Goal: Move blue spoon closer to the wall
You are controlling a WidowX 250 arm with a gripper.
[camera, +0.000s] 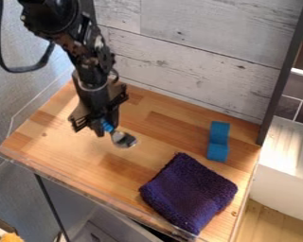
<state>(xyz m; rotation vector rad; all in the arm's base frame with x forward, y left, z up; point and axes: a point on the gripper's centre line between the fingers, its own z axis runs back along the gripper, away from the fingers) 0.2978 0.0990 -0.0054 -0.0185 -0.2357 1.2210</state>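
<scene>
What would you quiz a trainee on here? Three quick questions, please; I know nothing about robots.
1. Multiple choice: what colour is the handle of the spoon at the robot's hand?
a) yellow
b) blue
c) green

2. True or false: the blue block is nearer the plank wall than the purple cloth is.

3. Fill in: the block and cloth both rest on a tabletop made of ____.

Key: 1 b; 2 true; 3 wood.

folded purple cloth, blue block beside it, wooden table beneath both
</scene>
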